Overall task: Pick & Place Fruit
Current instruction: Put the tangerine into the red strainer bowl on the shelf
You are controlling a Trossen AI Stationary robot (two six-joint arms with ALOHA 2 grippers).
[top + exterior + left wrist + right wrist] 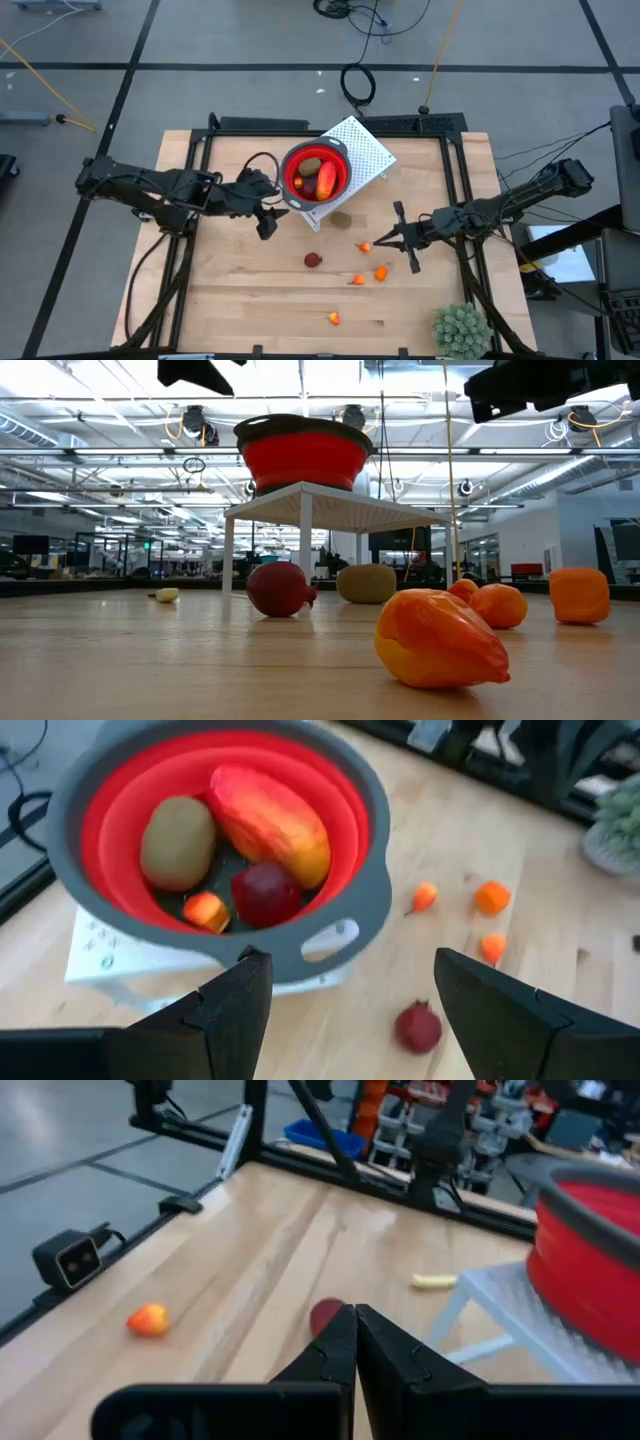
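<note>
The red bowl (316,173) sits raised on a white perforated stand (362,150) and already holds four smooth pieces of fruit (268,825). The rest lies loose on the wooden desk (230,290). The left gripper (350,990) hovers beside the bowl, fingers wide apart and empty. The right gripper (355,1342) hangs over the desk, fingers pressed together, empty.

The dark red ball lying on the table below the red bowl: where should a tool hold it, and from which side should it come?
Grip the dark red ball across its round middle, coming straight down from above. It lies alone on the bare wood, apart from the orange pieces, so both fingers have room. Its little crown points sideways; avoid pinching there, I think.
</note>
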